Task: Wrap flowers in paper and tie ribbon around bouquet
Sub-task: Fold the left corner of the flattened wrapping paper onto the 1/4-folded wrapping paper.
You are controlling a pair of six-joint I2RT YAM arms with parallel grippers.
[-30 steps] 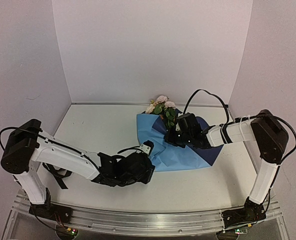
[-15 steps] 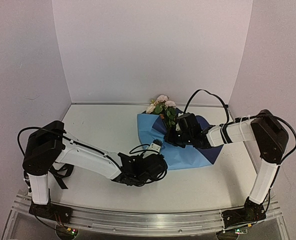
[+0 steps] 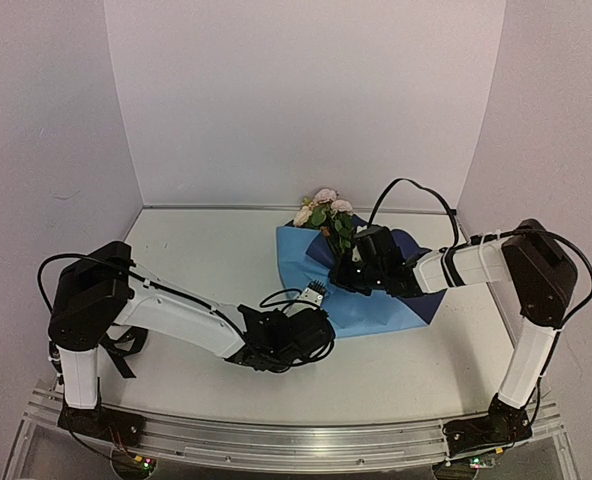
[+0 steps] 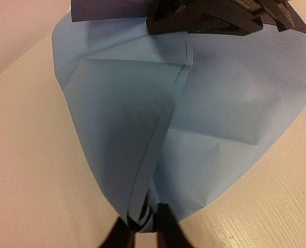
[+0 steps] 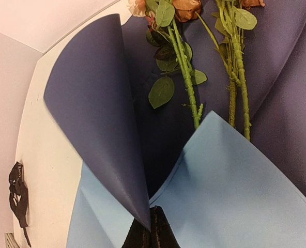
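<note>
Pinches the paper (image 4: pixel 220 113) with the left gripper (image 4: pixel 142 228). Clamps its raised flap beside the flowers (image 5: pixel 186 77) with the right gripper (image 5: pixel 150 230).

Overhead, close wrist views, paper (image 3: pixel 376 310) likely shared

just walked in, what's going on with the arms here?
Wrapping is under way. The right tool pinches a flap of the paper, raised beside the flowers. The left tool pinches the paper's near edge. The flowers lie on its navy face. The ribbon lies untouched near the left arm's base; nothing is tied yet.
</note>
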